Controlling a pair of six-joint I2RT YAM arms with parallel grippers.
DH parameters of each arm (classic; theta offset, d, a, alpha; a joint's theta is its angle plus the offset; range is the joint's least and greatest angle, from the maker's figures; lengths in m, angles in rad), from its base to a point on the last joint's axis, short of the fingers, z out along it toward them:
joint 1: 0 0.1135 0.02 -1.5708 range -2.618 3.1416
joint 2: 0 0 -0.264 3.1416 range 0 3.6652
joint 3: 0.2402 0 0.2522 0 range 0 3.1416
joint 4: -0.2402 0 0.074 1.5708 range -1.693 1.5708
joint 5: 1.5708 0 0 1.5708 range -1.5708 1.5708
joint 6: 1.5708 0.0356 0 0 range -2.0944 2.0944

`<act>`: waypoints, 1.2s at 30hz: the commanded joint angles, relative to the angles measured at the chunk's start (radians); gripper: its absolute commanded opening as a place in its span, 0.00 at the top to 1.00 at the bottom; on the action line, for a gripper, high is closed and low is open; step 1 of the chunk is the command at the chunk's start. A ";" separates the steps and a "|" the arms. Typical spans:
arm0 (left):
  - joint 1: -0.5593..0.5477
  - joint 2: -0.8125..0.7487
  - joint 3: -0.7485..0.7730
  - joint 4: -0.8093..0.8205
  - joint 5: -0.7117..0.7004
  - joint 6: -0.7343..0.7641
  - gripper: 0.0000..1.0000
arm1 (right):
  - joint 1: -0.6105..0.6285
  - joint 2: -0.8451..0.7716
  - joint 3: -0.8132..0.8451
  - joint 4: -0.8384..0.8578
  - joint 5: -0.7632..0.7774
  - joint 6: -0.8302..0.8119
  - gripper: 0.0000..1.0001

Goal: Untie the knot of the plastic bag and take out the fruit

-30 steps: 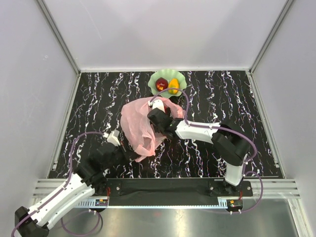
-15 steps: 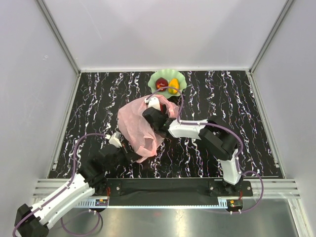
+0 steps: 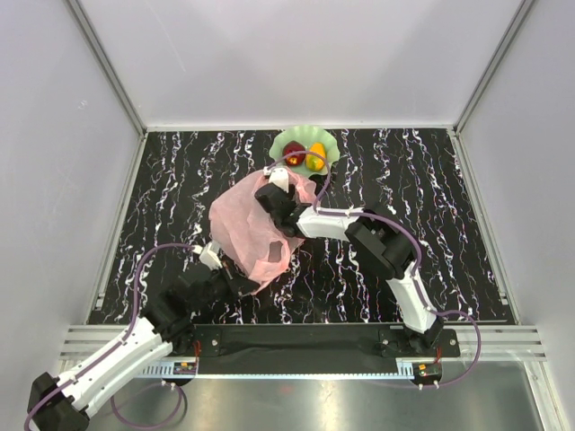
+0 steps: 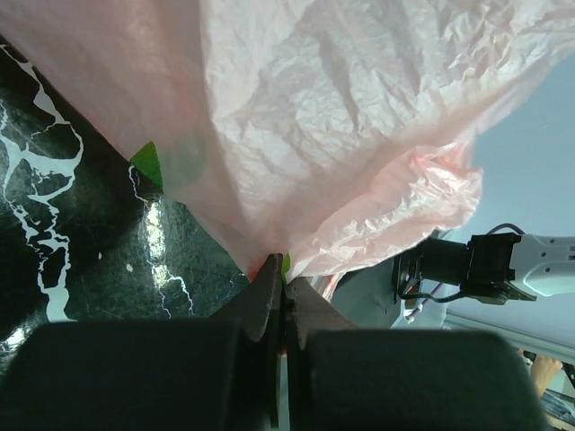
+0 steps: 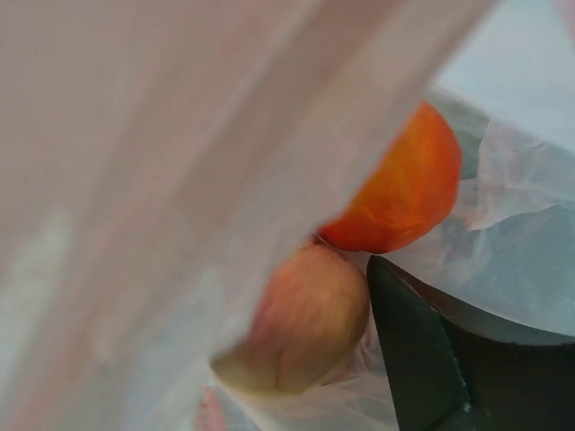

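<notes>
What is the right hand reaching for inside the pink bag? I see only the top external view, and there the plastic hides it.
Observer: The right wrist view looks into the plastic bag and shows two pieces, an orange-red fruit and a paler pinkish fruit just below it in the picture.
Operator: And how does the left arm hold the bag? From above I cannot see the grip.
Observer: In the left wrist view the left hand is shut on a pinched fold at the bag's lower edge, and the plastic fans out upward from the pinch.
</notes>
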State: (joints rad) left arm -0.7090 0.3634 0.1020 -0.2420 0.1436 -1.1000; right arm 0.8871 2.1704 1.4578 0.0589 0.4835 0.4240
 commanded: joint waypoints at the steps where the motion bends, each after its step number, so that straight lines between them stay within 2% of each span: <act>1: -0.006 -0.014 -0.015 0.033 0.019 -0.009 1.00 | -0.008 -0.012 -0.014 -0.014 -0.008 0.048 0.33; 2: -0.006 -0.014 -0.016 0.033 0.016 -0.011 1.00 | -0.008 -0.012 -0.022 -0.014 -0.013 0.048 0.33; 3: -0.006 -0.014 -0.016 0.032 0.013 -0.012 1.00 | -0.013 -0.023 -0.031 -0.002 -0.019 0.044 0.39; 4: -0.004 -0.015 -0.013 0.029 0.004 -0.014 1.00 | -0.013 -0.032 -0.037 0.002 -0.022 0.042 0.49; 7: -0.004 -0.032 -0.005 0.012 -0.016 -0.020 1.00 | -0.014 -0.089 -0.083 0.044 -0.074 0.019 0.68; 11: -0.004 -0.101 0.077 -0.086 -0.099 -0.015 1.00 | -0.014 -0.213 -0.163 0.062 -0.216 -0.039 0.80; 17: -0.004 -0.147 0.235 -0.175 -0.344 -0.018 1.00 | -0.014 -0.414 -0.227 -0.046 -0.546 -0.112 0.80; 23: -0.004 0.024 0.381 -0.161 -0.426 0.029 1.00 | -0.014 -0.550 -0.246 -0.198 -0.753 -0.185 0.80; 26: -0.001 0.078 0.410 -0.154 -0.444 0.038 1.00 | -0.016 -0.630 -0.278 -0.215 -0.780 -0.212 0.81; 32: 0.002 0.080 0.406 -0.184 -0.519 0.046 1.00 | -0.014 -0.810 -0.287 -0.287 -0.743 -0.249 0.83; 36: 0.003 0.077 0.351 -0.195 -0.474 0.040 1.00 | -0.014 -0.941 -0.264 -0.295 -0.671 -0.266 0.88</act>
State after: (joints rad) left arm -0.7086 0.4465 0.4793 -0.4442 -0.3115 -1.0721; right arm 0.8761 1.3426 1.1618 -0.2386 -0.2230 0.1963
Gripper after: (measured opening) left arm 0.008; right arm 0.677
